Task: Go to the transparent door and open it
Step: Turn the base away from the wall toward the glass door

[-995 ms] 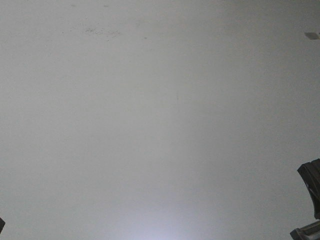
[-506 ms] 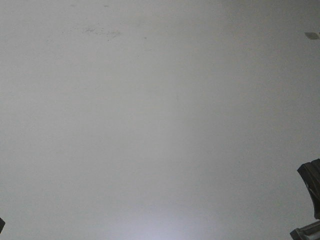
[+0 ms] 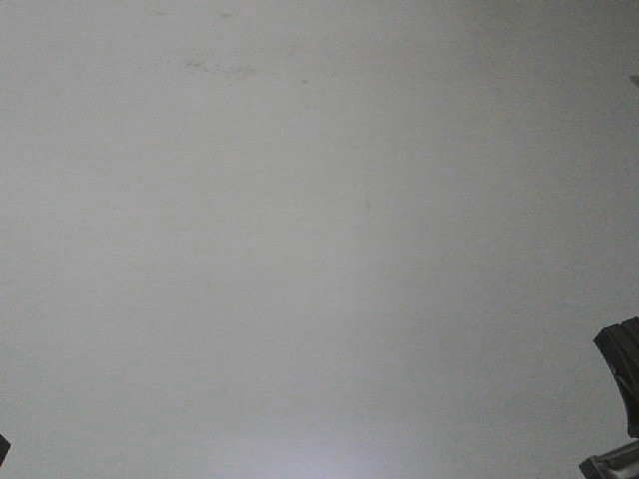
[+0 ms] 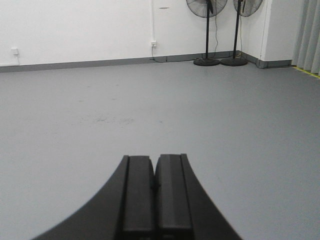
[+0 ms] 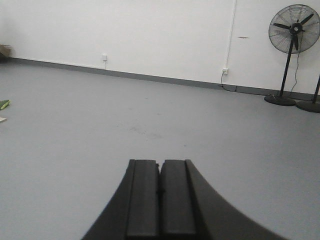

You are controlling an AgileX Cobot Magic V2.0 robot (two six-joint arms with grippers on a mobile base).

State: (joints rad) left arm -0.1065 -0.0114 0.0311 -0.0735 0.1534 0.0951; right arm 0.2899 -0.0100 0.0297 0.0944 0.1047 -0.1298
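The transparent door is out of view in every frame. My left gripper [image 4: 155, 159] is shut and empty, its two black fingers pressed together, pointing over bare grey floor. My right gripper [image 5: 160, 163] is also shut and empty, pointing over the same floor. In the front view only dark bits of the arms show, one at the lower right edge [image 3: 621, 399] and a sliver at the lower left corner; the rest of that view is grey floor [image 3: 319, 239].
A white wall [image 4: 75, 25] with a grey skirting runs along the far side. Two black pedestal fans [image 4: 206, 30] stand by the far right corner, one also in the right wrist view [image 5: 292, 50]. A grey curtain [image 4: 307, 35] hangs at the right. Small items [image 5: 4, 105] lie at the far left.
The faint scuff marks on the floor in the front view have shifted slightly right, and the small patch at the right edge has partly left the view. The arms have not moved.
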